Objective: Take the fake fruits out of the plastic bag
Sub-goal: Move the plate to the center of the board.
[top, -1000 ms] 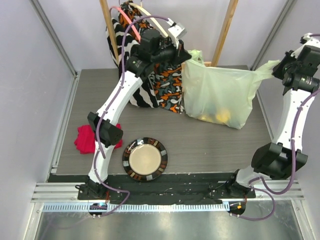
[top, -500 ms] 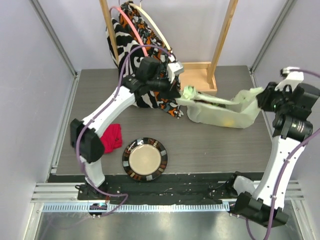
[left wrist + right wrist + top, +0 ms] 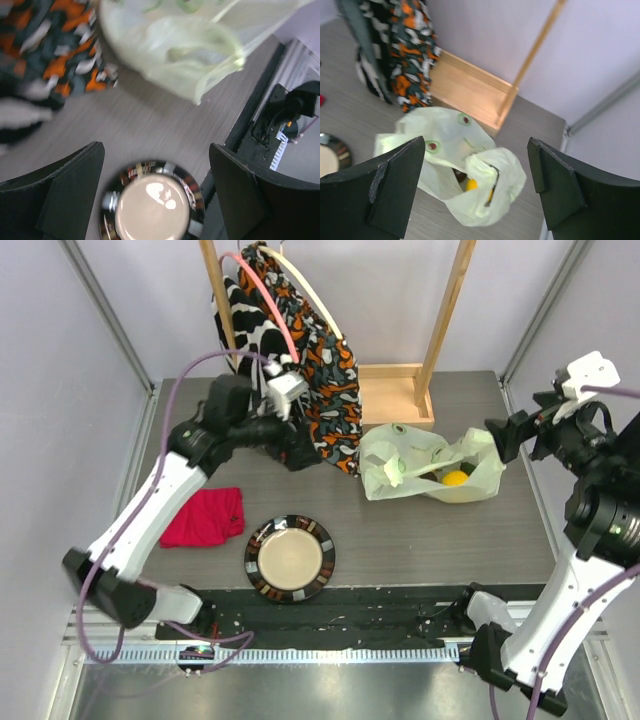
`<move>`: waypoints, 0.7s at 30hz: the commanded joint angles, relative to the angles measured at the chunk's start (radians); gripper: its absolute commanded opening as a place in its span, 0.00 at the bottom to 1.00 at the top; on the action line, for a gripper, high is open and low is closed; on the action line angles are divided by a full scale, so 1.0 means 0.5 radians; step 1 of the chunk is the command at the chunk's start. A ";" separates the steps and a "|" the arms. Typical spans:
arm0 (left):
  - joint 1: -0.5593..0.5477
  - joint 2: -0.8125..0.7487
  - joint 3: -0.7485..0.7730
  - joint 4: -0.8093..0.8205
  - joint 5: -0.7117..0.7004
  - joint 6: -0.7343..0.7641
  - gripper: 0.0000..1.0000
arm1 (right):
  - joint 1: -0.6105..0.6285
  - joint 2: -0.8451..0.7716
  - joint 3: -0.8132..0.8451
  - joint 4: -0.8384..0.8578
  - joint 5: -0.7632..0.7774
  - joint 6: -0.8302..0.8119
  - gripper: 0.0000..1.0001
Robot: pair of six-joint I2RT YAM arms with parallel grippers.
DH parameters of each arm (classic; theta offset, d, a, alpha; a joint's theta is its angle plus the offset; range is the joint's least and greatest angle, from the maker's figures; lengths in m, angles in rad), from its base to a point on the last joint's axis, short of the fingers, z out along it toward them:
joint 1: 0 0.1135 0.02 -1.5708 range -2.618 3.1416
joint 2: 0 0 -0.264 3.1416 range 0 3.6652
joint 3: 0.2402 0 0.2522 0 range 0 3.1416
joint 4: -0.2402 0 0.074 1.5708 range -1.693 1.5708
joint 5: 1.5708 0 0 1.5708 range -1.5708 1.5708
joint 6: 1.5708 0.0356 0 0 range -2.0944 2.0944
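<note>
The plastic bag (image 3: 425, 465) lies slumped on the table right of centre, its mouth open toward the right. Inside the opening I see a yellow fake fruit (image 3: 455, 478) (image 3: 471, 185) and a dark one (image 3: 459, 175); other fruits are hidden by the film. My left gripper (image 3: 300, 448) (image 3: 155, 185) is open and empty, well left of the bag (image 3: 170, 50), behind the plate. My right gripper (image 3: 505, 435) (image 3: 476, 190) is open and empty, hovering just right of the bag (image 3: 445, 145), looking down into its mouth.
A patterned-rim plate (image 3: 290, 522) (image 3: 195, 197) sits near the front edge. A red cloth (image 3: 203, 517) lies at the left. Zebra and orange cloth bags (image 3: 320, 380) (image 3: 405, 50) hang from a wooden stand, whose base (image 3: 395, 395) is behind the plastic bag.
Both grippers opened and let go of the bag's handles. The bag dropped from hanging stretched between them to a slump on the table. The left arm swung back to the left.
</note>
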 commanded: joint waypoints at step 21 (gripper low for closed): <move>0.545 -0.269 -1.487 -0.545 -1.035 -1.239 0.87 | 0.710 0.056 -0.834 0.370 0.434 0.288 0.90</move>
